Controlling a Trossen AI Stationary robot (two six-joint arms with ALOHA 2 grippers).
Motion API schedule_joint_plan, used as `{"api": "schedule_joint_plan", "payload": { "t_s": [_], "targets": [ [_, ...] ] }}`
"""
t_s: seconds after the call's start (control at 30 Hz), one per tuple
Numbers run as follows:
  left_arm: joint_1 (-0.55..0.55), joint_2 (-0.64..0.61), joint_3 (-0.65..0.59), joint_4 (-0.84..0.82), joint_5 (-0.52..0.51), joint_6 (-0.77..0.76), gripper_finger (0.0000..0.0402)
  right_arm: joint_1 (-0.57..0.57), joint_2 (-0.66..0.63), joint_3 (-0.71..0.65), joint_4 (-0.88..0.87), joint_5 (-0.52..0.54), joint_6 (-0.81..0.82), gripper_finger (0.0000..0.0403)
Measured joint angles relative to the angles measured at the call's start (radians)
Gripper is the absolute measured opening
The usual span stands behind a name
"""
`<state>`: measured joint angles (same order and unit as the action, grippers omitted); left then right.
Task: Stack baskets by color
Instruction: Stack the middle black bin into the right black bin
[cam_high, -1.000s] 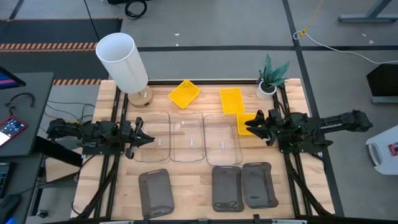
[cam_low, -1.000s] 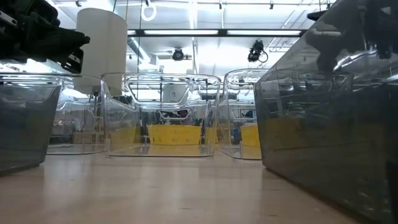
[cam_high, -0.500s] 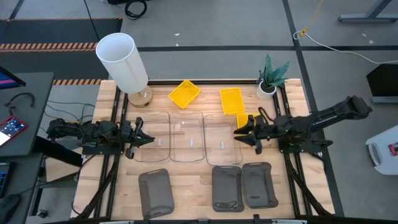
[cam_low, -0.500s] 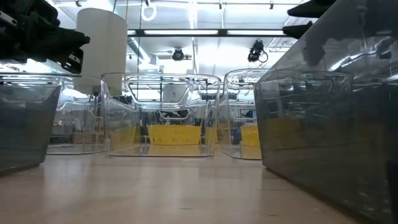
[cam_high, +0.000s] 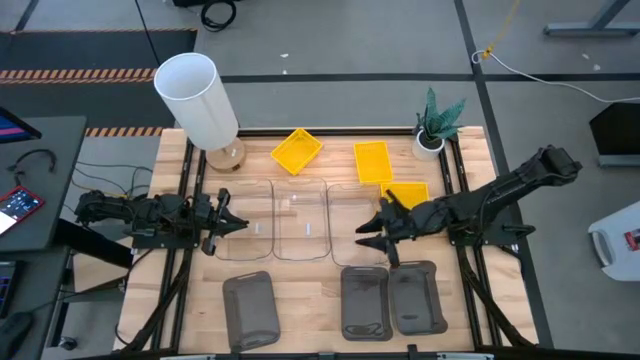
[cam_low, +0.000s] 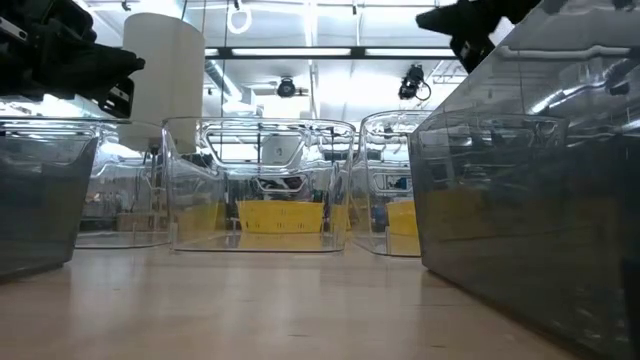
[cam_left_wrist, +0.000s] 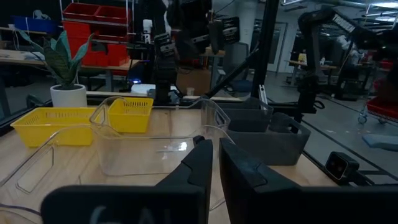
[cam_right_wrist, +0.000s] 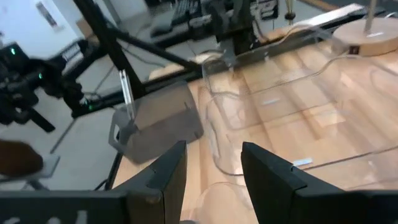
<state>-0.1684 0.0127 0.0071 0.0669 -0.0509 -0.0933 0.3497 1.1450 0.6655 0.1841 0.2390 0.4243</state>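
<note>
I count nine baskets on the wooden table (cam_high: 200, 300), none stacked.

Yellow baskets, three, at the far side: one tilted (cam_high: 296, 150); one straight (cam_high: 372, 161) beside the potted plant (cam_high: 436, 122); one (cam_high: 406, 194) just right of the clear row, partly under my right arm.

Clear baskets, three, side by side across the middle: left (cam_high: 252, 230), centre (cam_high: 303, 222), right (cam_high: 353, 220).

Grey baskets, three, along the near edge: one alone at left (cam_high: 249, 309), two close together at right (cam_high: 365, 301) (cam_high: 417, 297).

Left gripper (cam_high: 228, 223): raised at the left edge of the left clear basket, fingers nearly together with only a narrow slit between them, nothing held.

Right gripper (cam_high: 375, 232): reached over the right clear basket's near right corner, fingers spread well apart, nothing between them; in its wrist view the clear baskets lie below and ahead.

White cylinder (cam_high: 196, 100): upright on a round wooden base at the far left corner.
</note>
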Motion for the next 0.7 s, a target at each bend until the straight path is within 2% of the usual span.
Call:
{"api": "schedule_joint_plan", "payload": {
  "t_s": [0.23, 0.4, 0.7],
  "targets": [
    [0.0, 0.0, 0.0, 0.0, 0.0, 0.0, 0.0028, 0.072, 0.152, 0.209, -0.245, 0.006, 0.047, 0.0158],
    [0.0, 0.0, 0.0, 0.0, 0.0, 0.0, 0.0026, 0.117, 0.266, 0.332, -0.352, 0.009, 0.081, 0.0158],
    [0.0, 0.0, 0.0, 0.001, 0.0, 0.0, 0.0033, 0.175, 0.404, 0.488, -0.574, -0.014, 0.293, 0.0158]
  ]
}}
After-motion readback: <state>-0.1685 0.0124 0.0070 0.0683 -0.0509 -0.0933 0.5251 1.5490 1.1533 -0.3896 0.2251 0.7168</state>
